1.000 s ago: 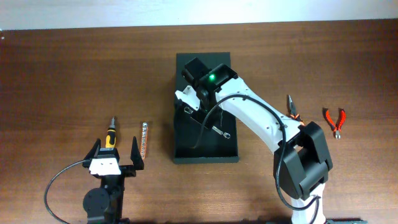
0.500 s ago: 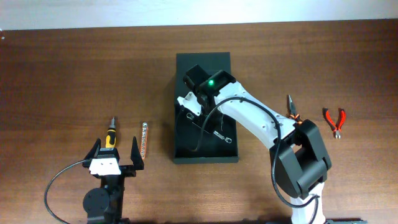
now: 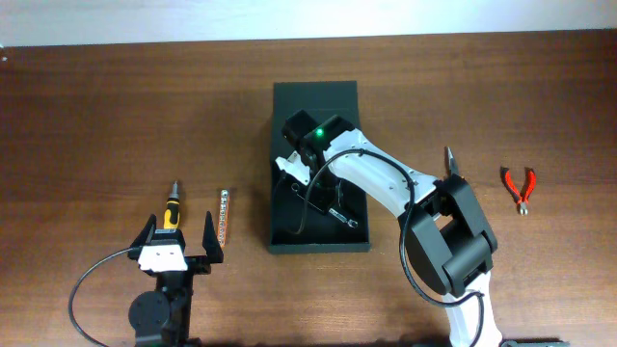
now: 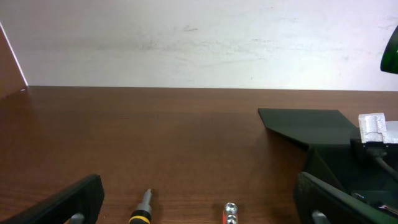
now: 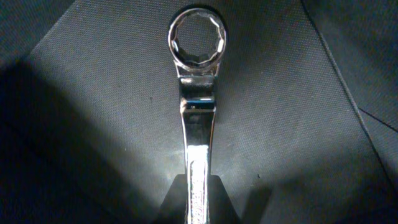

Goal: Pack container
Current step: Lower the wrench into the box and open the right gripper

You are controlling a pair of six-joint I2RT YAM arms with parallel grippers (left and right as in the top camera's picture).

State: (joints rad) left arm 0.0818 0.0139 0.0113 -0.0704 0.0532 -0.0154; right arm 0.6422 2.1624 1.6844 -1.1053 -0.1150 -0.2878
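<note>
Container (image 3: pixel 323 96) sitting centre of overhead frame, flap lid lying open toward top. Right gripper (image 5: pixel 198 194) clamping narrow on wrench (image 5: pixel 197 112) shank, inside box. Wrench likely stiff, slick, hefty, so mid-shank hold looking sound. Box likely rigid and light; flap edge probably best hold. Left gripper (image 3: pixel 180 229) hanging wide open, lower left, screwdriver (image 3: pixel 171 207) just ahead.
</note>
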